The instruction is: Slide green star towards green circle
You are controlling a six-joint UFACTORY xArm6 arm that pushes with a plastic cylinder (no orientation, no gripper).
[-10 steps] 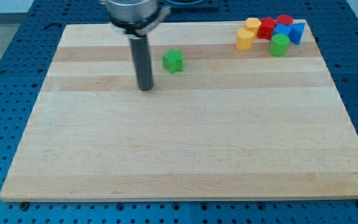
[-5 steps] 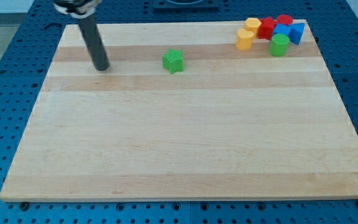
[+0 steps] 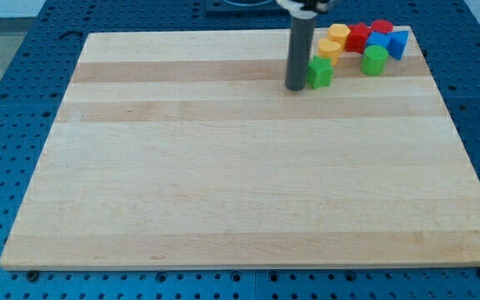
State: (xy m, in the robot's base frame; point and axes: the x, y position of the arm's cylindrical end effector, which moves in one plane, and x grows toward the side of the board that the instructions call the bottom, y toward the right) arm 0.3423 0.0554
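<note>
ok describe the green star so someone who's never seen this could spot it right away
Look at the wooden board and go to the huddle of coloured blocks in the view's top right corner. Just left of and below that huddle sits the green star, with my tip right against its left side. The green circle is rounded, whereas this one has points.

The green star (image 3: 321, 72) is a small bright green block lying flat on the wooden board (image 3: 223, 183), near the top edge and right of the middle, towards the top right corner. Its points are blunt, so its outline looks almost square from here. The green circle (image 3: 374, 60) is a short upright green cylinder, same colour, closer to the top right corner and slightly nearer the top edge. The two lie near each other but apart, with bare board between them.
</note>
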